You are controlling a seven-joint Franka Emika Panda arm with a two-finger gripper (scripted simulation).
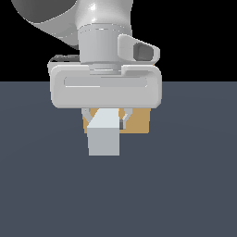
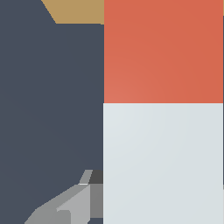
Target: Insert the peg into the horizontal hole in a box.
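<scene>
The peg (image 1: 104, 139) is held level above the floor, its pale grey-white end facing the exterior camera. My gripper (image 1: 104, 121) is shut on the peg, one finger on each side. The tan box (image 1: 139, 122) stands just behind the peg and the gripper. In the wrist view the peg (image 2: 162, 109) fills most of the frame, and its red-orange end points at the box (image 2: 74, 11). One of my fingers (image 2: 74, 205) shows pressed against the pale part. The hole is hidden behind the peg and the hand.
A flat dark blue-grey floor (image 1: 185, 194) lies under everything. The grey hand body (image 1: 106, 90) and the arm above it cover the box's top.
</scene>
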